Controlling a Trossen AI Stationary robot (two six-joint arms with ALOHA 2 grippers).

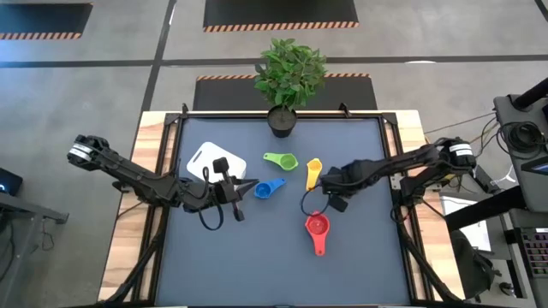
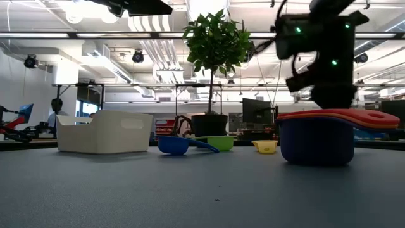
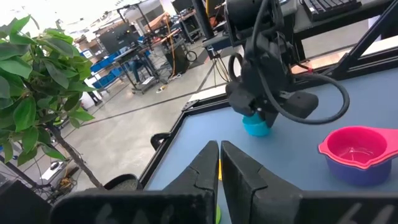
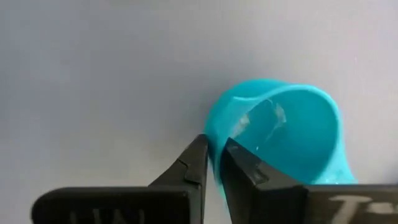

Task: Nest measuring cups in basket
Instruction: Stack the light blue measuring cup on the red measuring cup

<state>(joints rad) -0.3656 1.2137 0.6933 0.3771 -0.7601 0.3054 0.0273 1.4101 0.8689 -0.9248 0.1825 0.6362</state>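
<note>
High view first: my right gripper (image 1: 328, 184) sits low over the dark mat just right of centre, beside the yellow cup (image 1: 313, 173) and above the red cup (image 1: 318, 229), which is nested inside a purple cup (image 2: 316, 140), as the low view makes plain. My right wrist view settles what I am doing there: my two fingers (image 4: 239, 171) are pinched on the thin rim of the teal cup (image 4: 280, 140), one inside the bowl and one outside, with the cup upright. My left wrist view catches the same teal cup (image 3: 255, 127) under my right gripper (image 3: 264, 114), near the red-and-purple pair. My left gripper (image 1: 229, 190) hangs over the left half of the mat, just beside the basket (image 1: 211, 160), with its fingers (image 3: 245, 177) pressed together on nothing. The blue cup (image 1: 269, 188) lies just right of my left gripper, its handle pointing toward the green cup (image 1: 281, 160), which rests farther back, toward the potted plant (image 1: 287, 77) at the mat's far edge. The basket stands upright at the mat's left rear, well apart from the teal cup I am gripping. I cannot find an orange cup in any view.
</note>
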